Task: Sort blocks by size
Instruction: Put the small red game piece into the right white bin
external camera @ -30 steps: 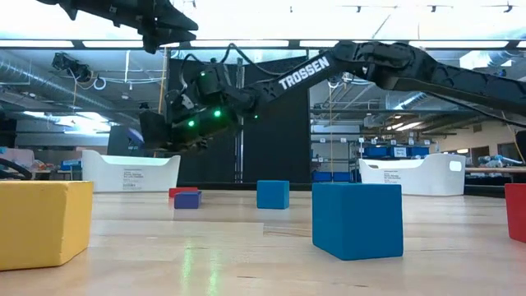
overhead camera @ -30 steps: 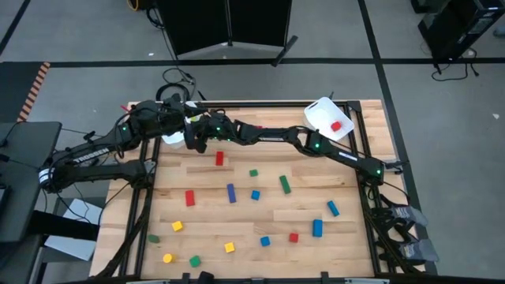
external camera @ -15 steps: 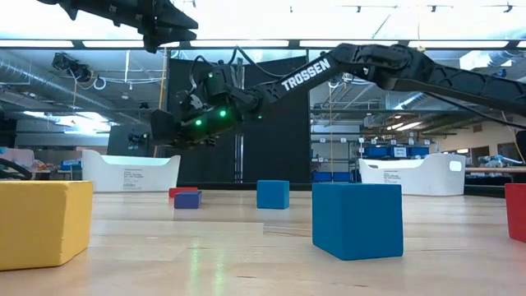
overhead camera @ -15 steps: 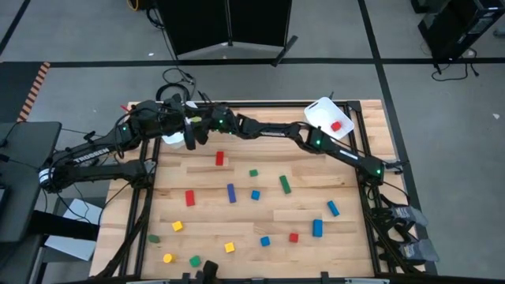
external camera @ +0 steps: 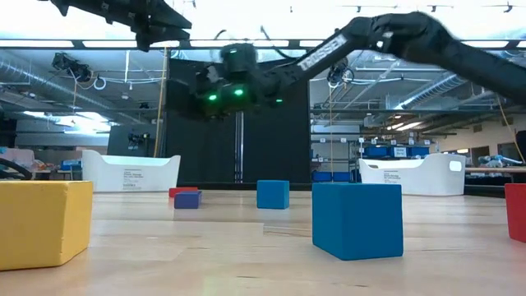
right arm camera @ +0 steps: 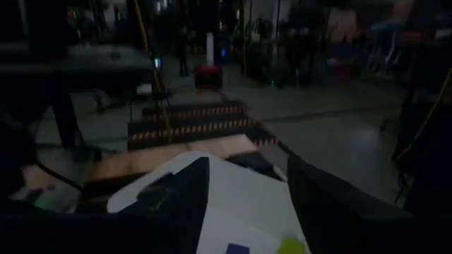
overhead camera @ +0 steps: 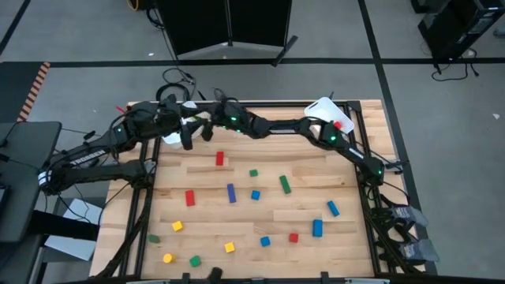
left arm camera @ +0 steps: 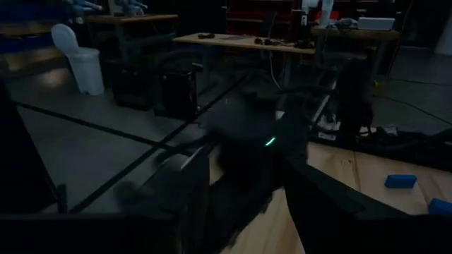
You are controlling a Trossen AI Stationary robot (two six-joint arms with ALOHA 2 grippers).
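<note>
We reach our right gripper point(overhead camera: 207, 126) across the desk point(overhead camera: 260, 201) to hang over the left bin point(overhead camera: 170, 139), where a blue and a yellow block point(right arm camera: 238, 248) already lie; its fingers point(right arm camera: 176, 204) stand apart, gripping nothing. Our left gripper point(overhead camera: 186, 140) waits beside that bin, fingers apart too. Most blocks point(overhead camera: 230, 192) sit scattered on the desk; one red block rests in the right bin point(overhead camera: 319, 114).
</note>
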